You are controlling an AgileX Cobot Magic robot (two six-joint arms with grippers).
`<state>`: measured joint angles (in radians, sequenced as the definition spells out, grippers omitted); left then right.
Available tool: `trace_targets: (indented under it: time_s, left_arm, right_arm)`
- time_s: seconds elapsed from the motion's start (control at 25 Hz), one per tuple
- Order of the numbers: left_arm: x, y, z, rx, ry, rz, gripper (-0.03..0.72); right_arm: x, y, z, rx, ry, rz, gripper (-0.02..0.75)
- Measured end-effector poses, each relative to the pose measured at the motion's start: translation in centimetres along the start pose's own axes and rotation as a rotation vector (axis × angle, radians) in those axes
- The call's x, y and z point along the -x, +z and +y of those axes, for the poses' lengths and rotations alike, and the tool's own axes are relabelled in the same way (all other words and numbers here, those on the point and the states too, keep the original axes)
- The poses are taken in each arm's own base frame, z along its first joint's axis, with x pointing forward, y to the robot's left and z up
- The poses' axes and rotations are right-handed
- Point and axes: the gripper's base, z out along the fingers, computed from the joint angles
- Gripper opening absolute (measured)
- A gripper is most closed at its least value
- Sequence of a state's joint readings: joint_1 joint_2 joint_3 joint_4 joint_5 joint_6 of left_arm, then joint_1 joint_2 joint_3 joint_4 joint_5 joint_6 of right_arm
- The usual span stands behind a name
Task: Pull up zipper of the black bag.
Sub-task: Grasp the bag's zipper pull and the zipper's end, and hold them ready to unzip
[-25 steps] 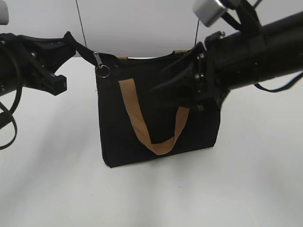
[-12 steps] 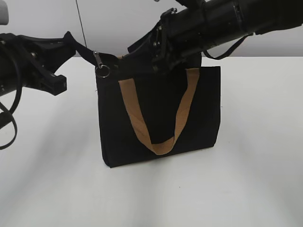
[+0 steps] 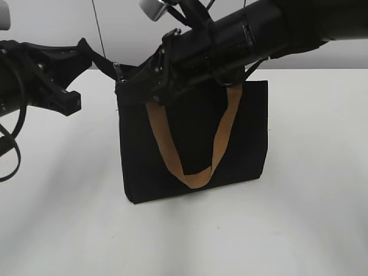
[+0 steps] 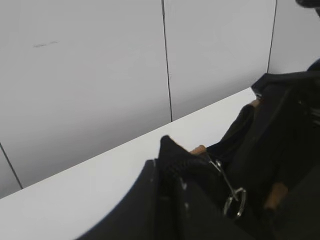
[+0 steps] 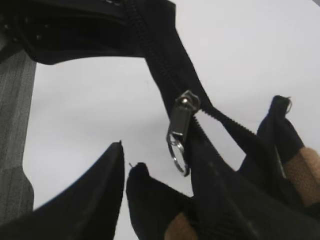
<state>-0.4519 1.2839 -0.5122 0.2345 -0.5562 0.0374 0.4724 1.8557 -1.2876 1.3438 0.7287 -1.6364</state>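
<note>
A black bag (image 3: 192, 149) stands upright on a white table (image 3: 310, 201), its tan handle (image 3: 192, 172) looping down the front; no writing or logo shows. At its top left corner sits the zipper (image 5: 181, 131), silver with a ring. The right gripper (image 5: 155, 165) is spread open just beside it. The left gripper (image 3: 86, 53) pinches the bag's corner tab (image 3: 102, 62).

Exterior view faces the black bag (image 3: 195, 144) frontally — both wrist views crowd its zipper (image 5: 180, 127).

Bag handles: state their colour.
Tan-brown handles against the black bag; the exterior view shows this best.
</note>
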Motion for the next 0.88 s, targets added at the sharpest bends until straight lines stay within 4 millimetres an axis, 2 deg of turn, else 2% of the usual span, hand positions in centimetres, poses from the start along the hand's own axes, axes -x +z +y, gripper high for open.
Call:
trace_targets:
  time_s: [0.2, 0.52, 0.88]
  left_arm:
    - [0.00, 0.00, 0.00, 0.000, 0.000, 0.000, 0.021]
    - [0.00, 0.00, 0.00, 0.000, 0.000, 0.000, 0.021]
    - [0.00, 0.00, 0.00, 0.000, 0.000, 0.000, 0.021]
  right_arm:
    - [-0.26, 0.18, -0.36, -0.025, 0.004, 0.007, 0.345]
    - [-0.25, 0.18, -0.39, -0.027, 0.006, 0.006, 0.234]
    - [-0.78, 0.63, -0.60, -0.023, 0.016, 0.018, 0.227]
